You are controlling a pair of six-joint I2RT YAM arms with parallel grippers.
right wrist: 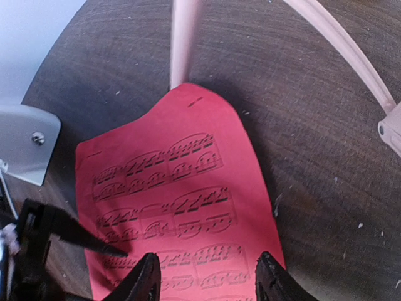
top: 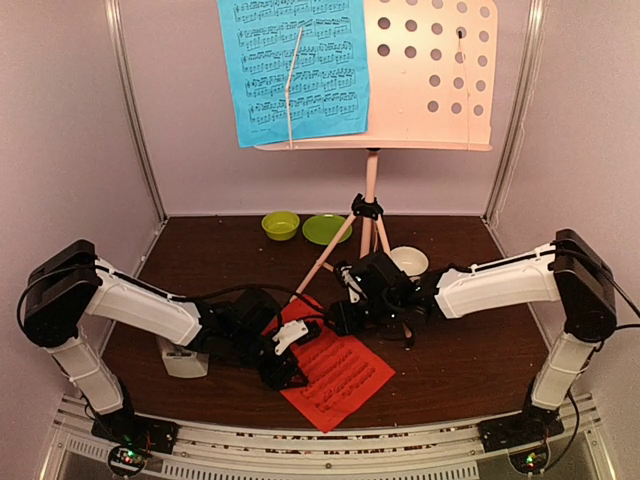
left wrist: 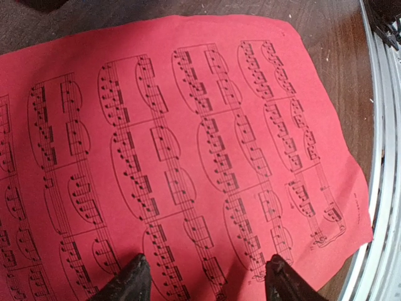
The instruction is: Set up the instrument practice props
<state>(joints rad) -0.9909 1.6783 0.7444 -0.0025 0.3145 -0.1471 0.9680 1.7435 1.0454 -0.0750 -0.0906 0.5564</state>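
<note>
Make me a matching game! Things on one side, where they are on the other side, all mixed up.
1 blue page
2 red page
3 green bowl
4 white bowl

A flat on the table
B beside the green plate
C up on the music stand
D beside the right arm

Pairs: 1-C, 2-A, 3-B, 4-D

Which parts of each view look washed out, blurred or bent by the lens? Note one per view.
Top external: the music stand is washed pale by bright light, and the side posts slant. Left wrist: the red page reads sharp, the dark fingertips blur. Right wrist: the stand's leg glares soft white.
</note>
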